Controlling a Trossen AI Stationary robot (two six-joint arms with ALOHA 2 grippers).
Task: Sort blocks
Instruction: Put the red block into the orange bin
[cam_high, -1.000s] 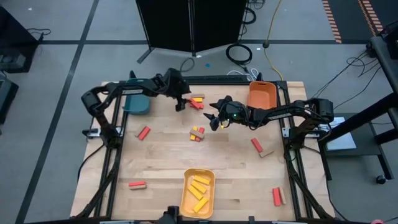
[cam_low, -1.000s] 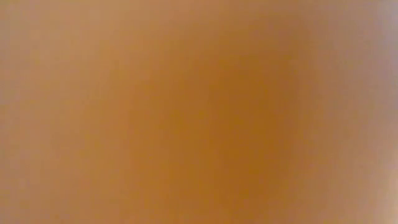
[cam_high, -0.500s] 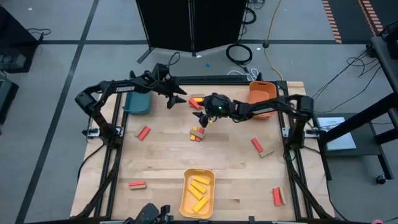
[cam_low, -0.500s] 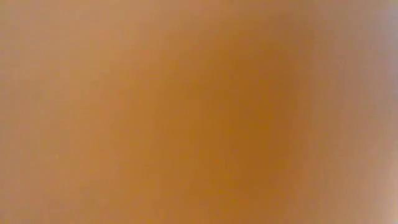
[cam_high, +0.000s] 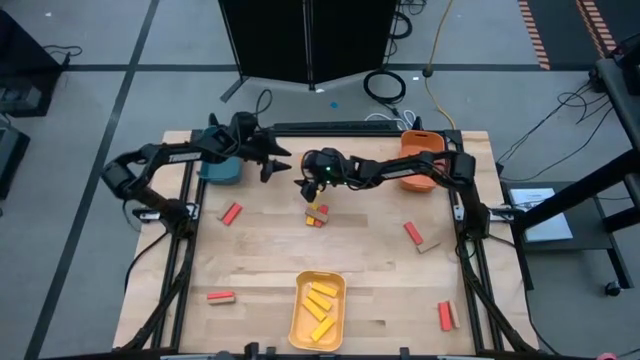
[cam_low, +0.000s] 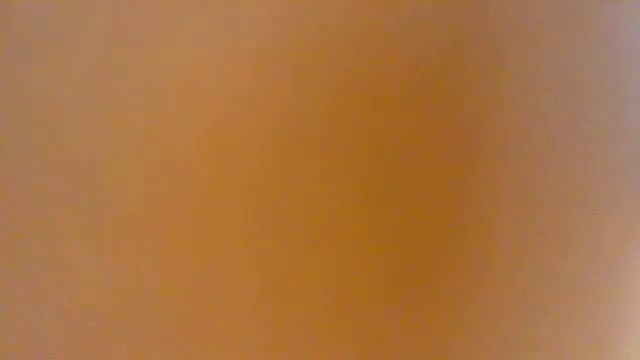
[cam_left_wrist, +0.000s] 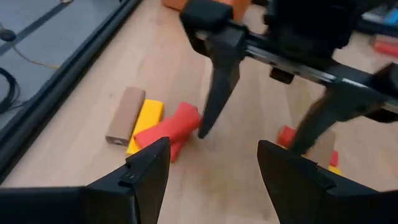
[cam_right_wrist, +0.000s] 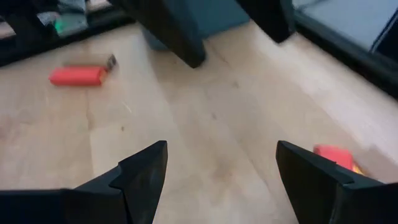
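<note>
The right end effector (cam_high: 306, 180), fingers spread wide and empty, hangs over the far-edge cluster of blocks (cam_left_wrist: 152, 124) on the surface (cam_high: 380, 270); the left end effector (cam_high: 277, 160), also wide and empty, sits just beside it. Judged step: approach; next, descend and close on one block
</note>
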